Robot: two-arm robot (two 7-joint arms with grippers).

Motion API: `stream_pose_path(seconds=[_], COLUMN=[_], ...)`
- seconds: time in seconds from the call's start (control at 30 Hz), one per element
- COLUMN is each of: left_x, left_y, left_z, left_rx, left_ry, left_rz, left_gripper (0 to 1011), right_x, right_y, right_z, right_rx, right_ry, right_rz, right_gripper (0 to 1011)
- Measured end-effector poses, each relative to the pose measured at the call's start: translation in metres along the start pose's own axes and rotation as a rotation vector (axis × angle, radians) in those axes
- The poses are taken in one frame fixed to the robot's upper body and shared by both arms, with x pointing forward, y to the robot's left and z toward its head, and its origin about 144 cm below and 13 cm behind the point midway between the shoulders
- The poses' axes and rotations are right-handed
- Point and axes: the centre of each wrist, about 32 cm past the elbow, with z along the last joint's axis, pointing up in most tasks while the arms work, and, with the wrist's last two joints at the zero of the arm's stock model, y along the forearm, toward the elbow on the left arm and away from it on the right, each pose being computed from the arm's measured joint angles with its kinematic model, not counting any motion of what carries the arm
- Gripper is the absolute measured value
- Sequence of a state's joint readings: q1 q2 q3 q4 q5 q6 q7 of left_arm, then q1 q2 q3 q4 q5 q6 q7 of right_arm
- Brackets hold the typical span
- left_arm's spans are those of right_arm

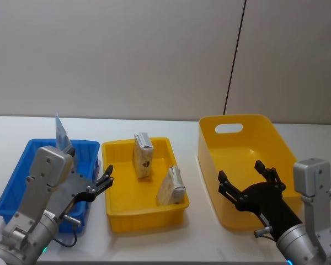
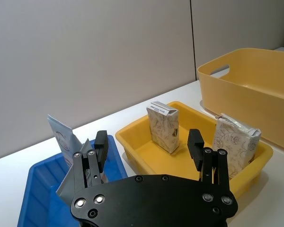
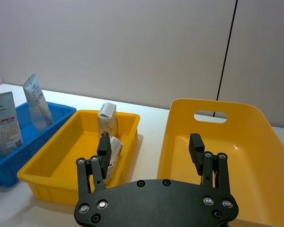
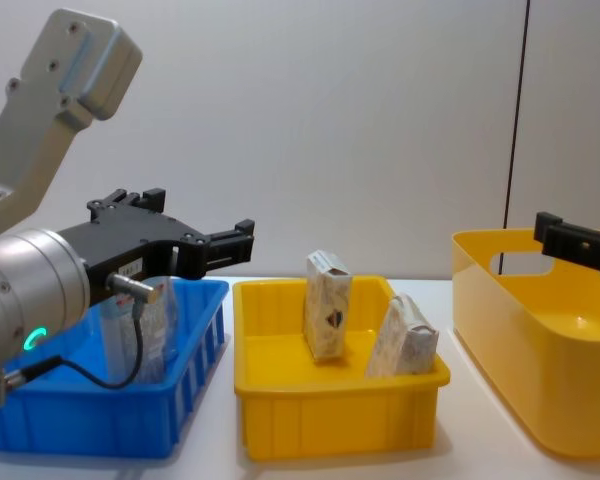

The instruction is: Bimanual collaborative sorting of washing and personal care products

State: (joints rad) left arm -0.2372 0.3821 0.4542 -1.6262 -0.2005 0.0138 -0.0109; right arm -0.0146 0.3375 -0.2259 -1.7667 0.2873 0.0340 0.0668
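While the left pincer hovers over the blue tray, the right pincer overhangs the tub, both open, empty.

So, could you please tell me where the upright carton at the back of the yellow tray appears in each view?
Head view: upright carton at the yellow tray's back, left of centre.
Left wrist view: in the tray, nearer the blue tray than the leaning carton.
Right wrist view: at the tray's far end, beyond the leaning carton.
Chest view: mid-picture, standing in the tray.
Shared landmark: the leaning carton beside it.
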Motion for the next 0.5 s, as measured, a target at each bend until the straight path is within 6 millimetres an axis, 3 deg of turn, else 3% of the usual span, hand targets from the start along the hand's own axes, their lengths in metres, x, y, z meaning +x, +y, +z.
stream_pose_path(seconds=[0.5], left_x=[0.0000], left_y=[0.0000], left_z=[0.0000], left_rx=[0.000], left_ry=[0.000], left_rz=[0.000], left_gripper=[1001], right_x=[0.0000], right_y=[0.0000], right_z=[0.0000], right_rx=[0.000], right_ry=[0.000], right_rz=[0.000], right_gripper=[1004])
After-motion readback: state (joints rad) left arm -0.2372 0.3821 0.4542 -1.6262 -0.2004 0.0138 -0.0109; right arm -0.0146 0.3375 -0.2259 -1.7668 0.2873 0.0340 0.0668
